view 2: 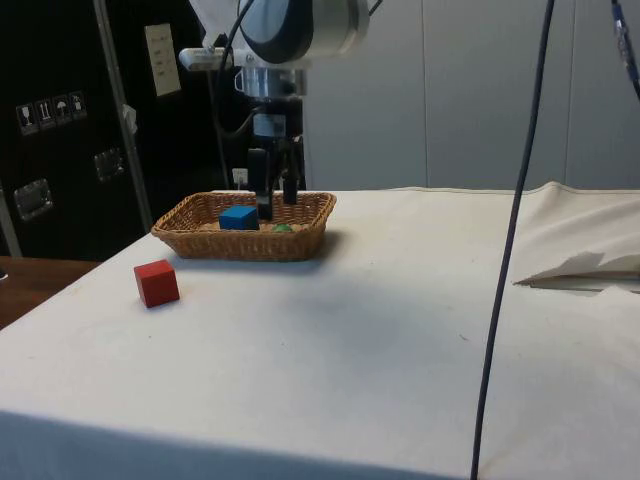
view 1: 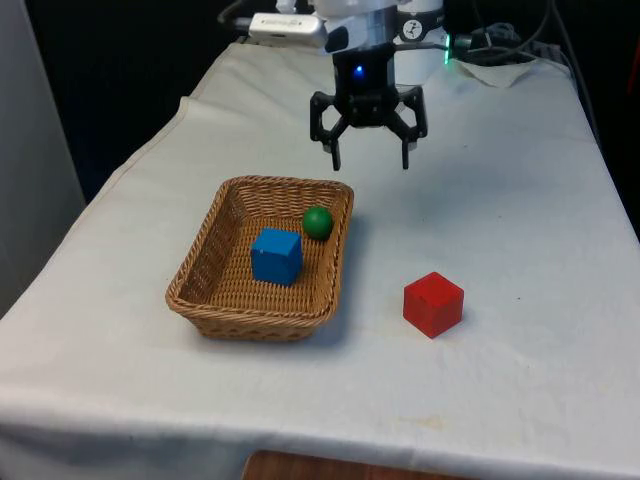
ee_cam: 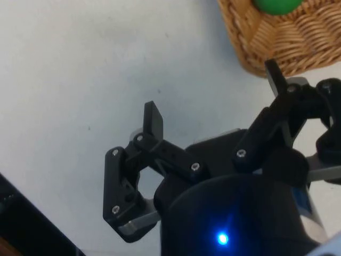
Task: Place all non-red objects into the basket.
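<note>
A woven basket (view 1: 205,272) (view 2: 300,236) (ee_cam: 298,56) sits on the white cloth and holds a blue cube (view 1: 276,256) (view 2: 238,217) and a green ball (view 1: 318,222) (view 2: 282,228) (ee_cam: 276,5). A red cube (view 1: 433,304) (view 2: 157,283) rests on the cloth to the front view's right of the basket. My gripper (view 1: 369,156) (view 2: 277,204) (ee_cam: 213,93) hangs open and empty above the cloth, just beyond the basket's far corner, with bare cloth between its fingers.
Cables (view 1: 505,50) lie near the robot's base at the far end. A thick black cable (view 2: 515,230) hangs down in the side view. Open cloth (view 1: 500,200) spreads to the front view's right of the basket.
</note>
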